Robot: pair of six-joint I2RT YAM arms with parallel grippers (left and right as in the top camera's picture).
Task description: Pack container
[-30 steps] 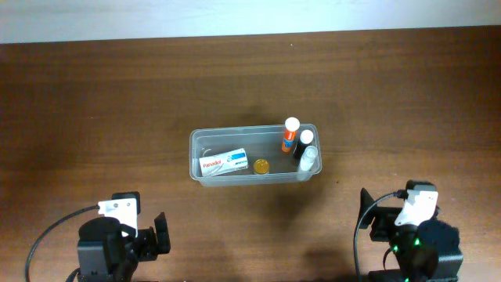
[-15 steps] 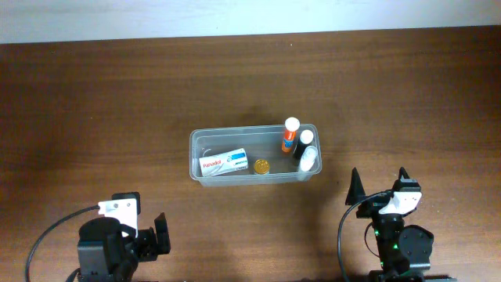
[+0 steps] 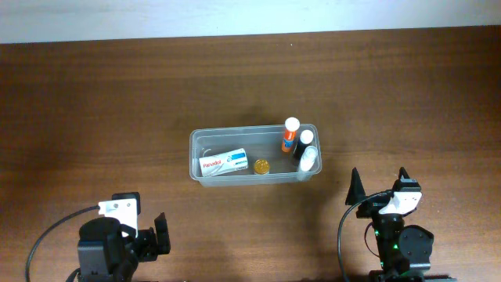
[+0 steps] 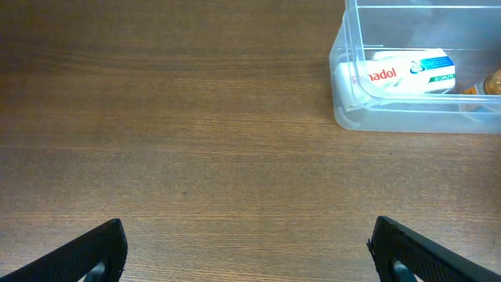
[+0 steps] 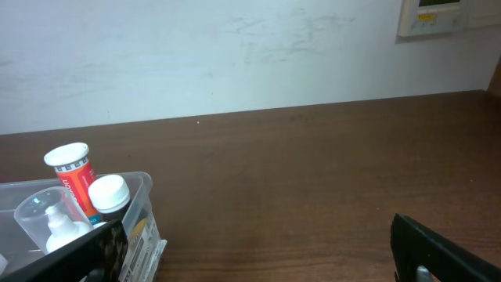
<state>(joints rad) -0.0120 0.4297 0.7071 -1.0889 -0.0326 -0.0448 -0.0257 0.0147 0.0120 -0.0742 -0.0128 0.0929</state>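
Packing stage: you are looking at a load that is already sitting inside; no loose item is showing anywhere on the table [image 3: 117, 94], so I am judging the task as finished or nearly so.
Container [image 3: 192, 157]: it is standing mid-table, long side facing you, roughly between the two arms and well apart from both.
Panadol box [image 3: 223, 162]: it is lying flat along the left half of the floor, probably because that is the way it is taking up least height.
Yellow round piece [image 3: 261, 165]: it is sitting just beside the box, near the front wall; it is too small for me to name.
Orange tube [image 3: 290, 135], dark bottle [image 3: 304, 144], clear bottle [image 3: 309, 159]: all three are standing upright and crowding the right end, caps rising to or above the rim, which is leaving the floor free for flat things.
Left gripper [image 4: 246, 254]: its jaws are spreading wide and carrying nothing; it is parking well above the table near your edge, looking across bare wood at the tub's left corner.
Right gripper [image 5: 258, 254]: it is also gaping wide and empty, tilting up enough that its camera is catching the far wall, clear of the bottles.
Next move: if anything is left to add, you are needing to find it first.
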